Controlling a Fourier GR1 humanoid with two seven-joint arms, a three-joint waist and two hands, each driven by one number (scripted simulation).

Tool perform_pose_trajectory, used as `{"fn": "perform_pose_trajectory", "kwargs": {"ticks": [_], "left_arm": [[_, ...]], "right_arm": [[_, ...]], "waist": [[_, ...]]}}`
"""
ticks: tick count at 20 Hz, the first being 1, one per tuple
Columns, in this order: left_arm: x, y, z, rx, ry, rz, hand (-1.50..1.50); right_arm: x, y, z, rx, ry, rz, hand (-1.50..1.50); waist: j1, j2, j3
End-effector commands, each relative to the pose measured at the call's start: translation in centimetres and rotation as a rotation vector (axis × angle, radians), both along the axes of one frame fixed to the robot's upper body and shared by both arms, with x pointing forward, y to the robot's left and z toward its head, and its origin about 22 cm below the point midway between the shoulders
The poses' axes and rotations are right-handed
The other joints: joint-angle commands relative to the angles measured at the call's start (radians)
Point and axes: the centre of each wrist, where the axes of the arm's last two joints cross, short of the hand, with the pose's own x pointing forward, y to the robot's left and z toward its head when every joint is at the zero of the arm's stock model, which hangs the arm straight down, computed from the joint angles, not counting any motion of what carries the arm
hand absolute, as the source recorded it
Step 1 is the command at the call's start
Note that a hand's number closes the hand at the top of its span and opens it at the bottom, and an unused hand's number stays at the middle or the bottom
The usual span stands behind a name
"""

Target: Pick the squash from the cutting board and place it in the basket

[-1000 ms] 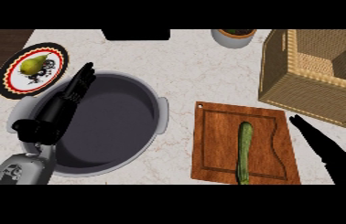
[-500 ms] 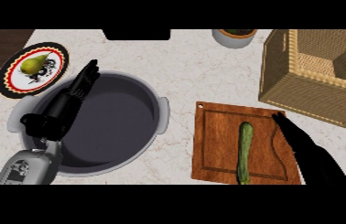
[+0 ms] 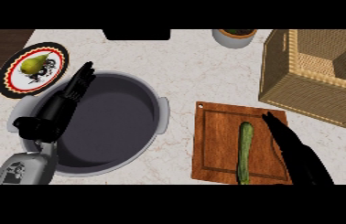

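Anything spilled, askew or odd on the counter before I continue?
Nothing stands out. The squash lies lengthwise on the cutting board, the right hand open beside it; the basket stands upright, nothing spilled.

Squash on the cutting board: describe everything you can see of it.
The squash is long, slim, dark green and smooth-looking. It lies flat and lengthwise on the middle of the wooden board, its near end at the board's lower edge. The open right hand lies beside it on the right, not touching it.
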Motion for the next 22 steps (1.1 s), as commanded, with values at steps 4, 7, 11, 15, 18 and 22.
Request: {"fn": "perform_pose_trajectory", "kwargs": {"ticks": [4, 7, 11, 15, 18, 22], "left_arm": [[-0.4, 0.6, 0.4, -0.004, -0.012, 0.001, 0.0], [-0.4, 0.5, -0.2, -0.003, 0.016, -0.01, 0.0], [0.7, 0.8, -0.7, -0.015, -0.018, 0.001, 0.0], [0.4, -1.0, -1.2, 0.007, -0.004, 0.002, 0.0], [-0.9, -1.0, 1.4, 0.003, -0.017, 0.013, 0.0], [0.5, -0.3, -0.3, -0.003, 0.007, -0.006, 0.0]], "right_arm": [[0.2, 0.9, 0.3, 0.025, -0.002, 0.025, -1.5], [-1.2, 1.5, 0.5, 0.002, 0.007, 0.001, -1.5], [-0.1, 2.6, -1.4, -0.068, 0.049, 0.014, -1.5], [-0.6, 1.6, -2.1, -0.079, 0.063, 0.003, -1.5], [1.6, 1.5, -1.5, -0.079, 0.065, -0.003, -1.5], [1.7, 4.0, -2.2, -0.098, 0.065, -0.004, -1.5]], "waist": [[0.0, 0.0, 0.0], [-0.001, 0.0, 0.0], [-0.001, 0.001, 0.0], [-0.002, 0.0, 0.0], [0.003, 0.0, 0.0], [0.0, 0.0, 0.0]]}}
